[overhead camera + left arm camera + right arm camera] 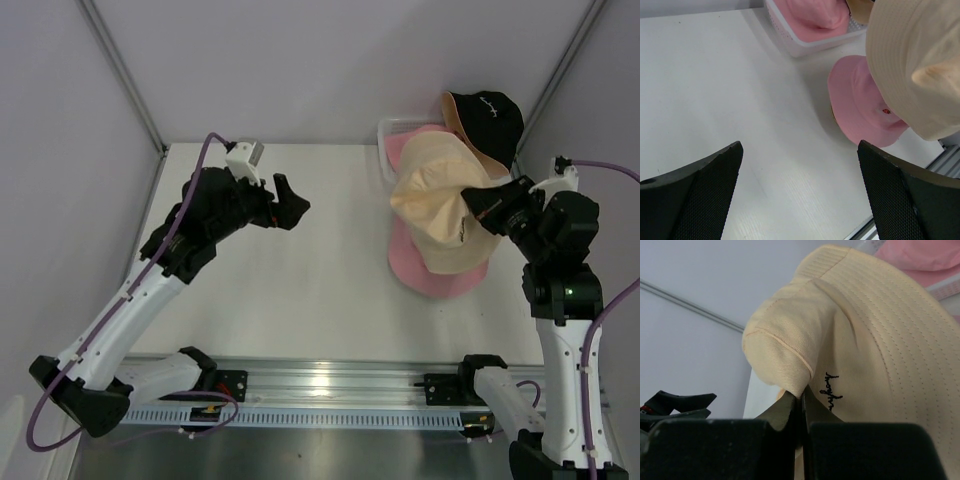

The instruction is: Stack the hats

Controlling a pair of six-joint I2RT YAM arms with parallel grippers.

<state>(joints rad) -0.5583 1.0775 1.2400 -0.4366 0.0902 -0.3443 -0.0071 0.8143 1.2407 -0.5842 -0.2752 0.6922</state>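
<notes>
Hats were not yet in one pile. The cream hat point(440, 215) hung from the right pincer point(478, 205), which was shut tight on a small fold of its cloth, just above the pink hat point(440, 280) that lay on the table point(300, 290). A second pink hat point(405, 148) sat in the bin point(384, 130) at the back, with the black hat point(490, 118) to the right of it. The left pincer point(292, 205) stood wide open and held nothing, well apart from all the hats.

The grip looked like the weak point. So little cloth was pinched that the fold might slip out before the hat was in place. The hat also hung crumpled and lopsided, so if let go it could land off-centre, or folded over, on the pink one. Its loose brim might also catch the pink hat and drag it.
</notes>
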